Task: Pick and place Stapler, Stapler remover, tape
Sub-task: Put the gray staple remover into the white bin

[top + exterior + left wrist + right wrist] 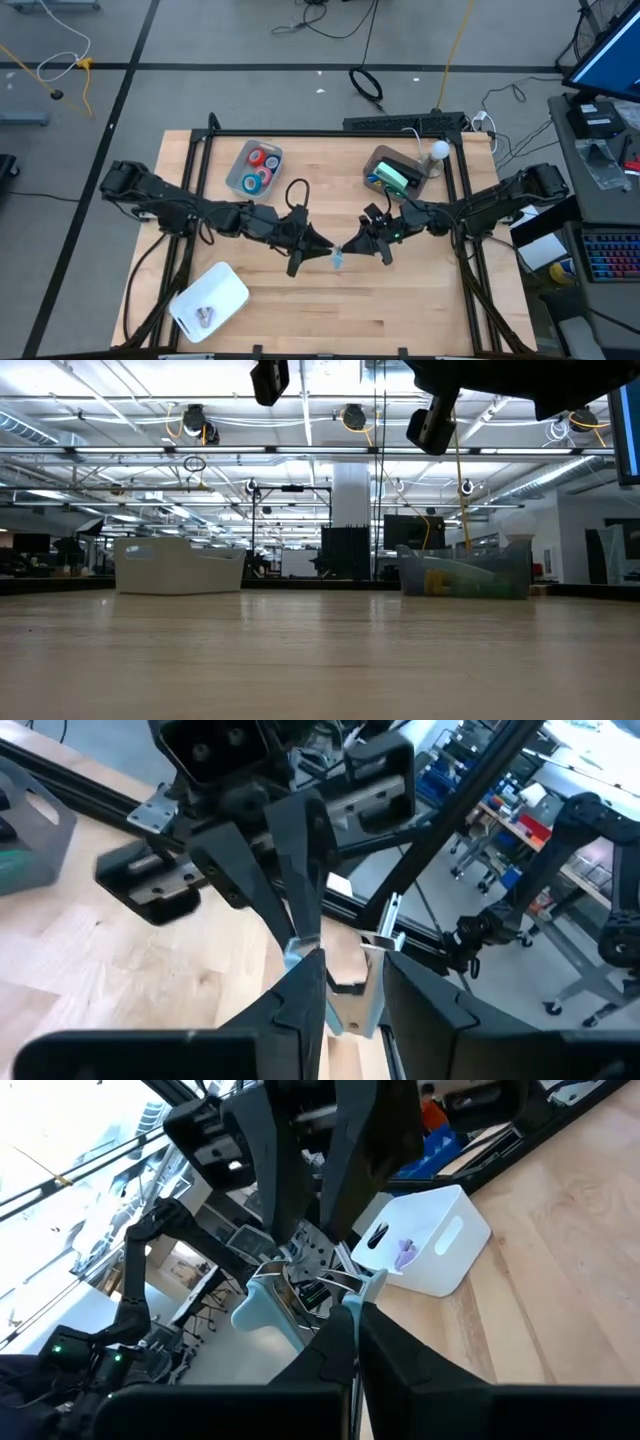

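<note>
A pale blue stapler remover (338, 260) with metal claws (312, 1280) hangs over the middle of the table, between both grippers. My left gripper (322, 247) comes from the table's left and my right gripper (352, 248) from the right; only the right is shut on it. Red and blue tape rolls (258, 168) lie in a grey bin (236, 172) at the far left. A green stapler (392, 177) lies in a grey bin (378, 160) at the far right. My left gripper has its two fingers parted at the stapler remover, not yet holding it. Its fingers come about level from the table's left. The remover is clear of the table. My right gripper pinches a pale blue edge of the remover (372, 1285) at its fingertips (305, 925). It comes about level from the table's right, facing my left gripper. The remover's body (262, 1308) and claws stick out beyond the fingers.
A white bin (228, 285) at the near left holds a small purplish claw-like piece (205, 316). A white ball-like thing (438, 150) stands by the stapler bin. A black frame (330, 133) runs round the table. Bare wood lies below the grippers.
</note>
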{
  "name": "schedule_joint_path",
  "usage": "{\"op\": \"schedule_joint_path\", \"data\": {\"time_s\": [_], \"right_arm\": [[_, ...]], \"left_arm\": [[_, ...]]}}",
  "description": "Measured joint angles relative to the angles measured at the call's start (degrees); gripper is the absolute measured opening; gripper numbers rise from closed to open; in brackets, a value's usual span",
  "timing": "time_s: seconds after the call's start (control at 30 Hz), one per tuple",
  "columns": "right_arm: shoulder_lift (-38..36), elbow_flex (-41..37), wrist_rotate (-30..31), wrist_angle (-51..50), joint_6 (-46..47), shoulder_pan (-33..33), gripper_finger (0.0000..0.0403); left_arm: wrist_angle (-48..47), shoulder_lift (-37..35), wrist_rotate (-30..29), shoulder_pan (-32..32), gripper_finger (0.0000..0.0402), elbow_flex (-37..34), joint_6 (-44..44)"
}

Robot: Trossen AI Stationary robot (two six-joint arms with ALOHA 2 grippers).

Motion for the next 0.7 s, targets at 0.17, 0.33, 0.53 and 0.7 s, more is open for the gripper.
{"op": "schedule_joint_path", "data": {"time_s": [0.17,0.33,0.53,0.7], "right_arm": [[0.0,0.0,0.07,0.11,-0.07,-0.78,0.0],[0.0,0.0,-0.63,0.08,-0.06,-1.61,0.0],[-0.02,0.0,-0.94,-0.4,-0.07,-2.27,0.0],[0.0,0.0,-2.11,-1.04,-0.02,-2.36,0.0]], "left_arm": [[-0.16,0.7,2.0,0.02,0.0104,-0.04,-1.53],[0.02,1.28,2.39,0.02,0.0104,-0.07,-1.55],[0.0,1.55,2.72,0.02,0.0104,-0.07,-2.38],[-1.81,1.55,3.26,0.25,0.0104,-0.07,-1.76]]}}
